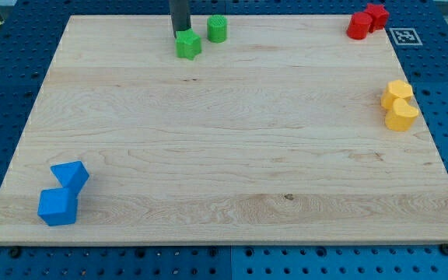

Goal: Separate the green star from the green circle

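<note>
The green star point(188, 44) lies near the view's top edge of the wooden board, left of centre. The green circle point(217, 29) stands just up and to the right of it, with a small gap between them. My tip point(180, 32) comes down from the view's top and sits right against the star's upper left side, to the left of the circle.
Two red blocks point(366, 21) sit together at the top right corner. Two yellow blocks point(399, 105) sit together near the right edge. Two blue blocks point(63, 194) sit together at the bottom left. The wooden board point(232, 148) rests on a blue pegboard.
</note>
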`<control>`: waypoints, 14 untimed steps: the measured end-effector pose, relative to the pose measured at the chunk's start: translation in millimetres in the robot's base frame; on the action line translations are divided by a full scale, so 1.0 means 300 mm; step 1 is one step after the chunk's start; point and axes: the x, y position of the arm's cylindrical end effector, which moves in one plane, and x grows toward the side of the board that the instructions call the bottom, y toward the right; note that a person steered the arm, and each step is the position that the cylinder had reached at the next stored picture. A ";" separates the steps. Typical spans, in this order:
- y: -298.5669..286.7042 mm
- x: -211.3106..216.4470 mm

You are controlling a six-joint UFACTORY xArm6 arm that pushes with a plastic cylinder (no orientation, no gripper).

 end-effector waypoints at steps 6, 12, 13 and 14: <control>0.284 0.100; 0.081 0.318; 0.081 0.318; 0.135 0.318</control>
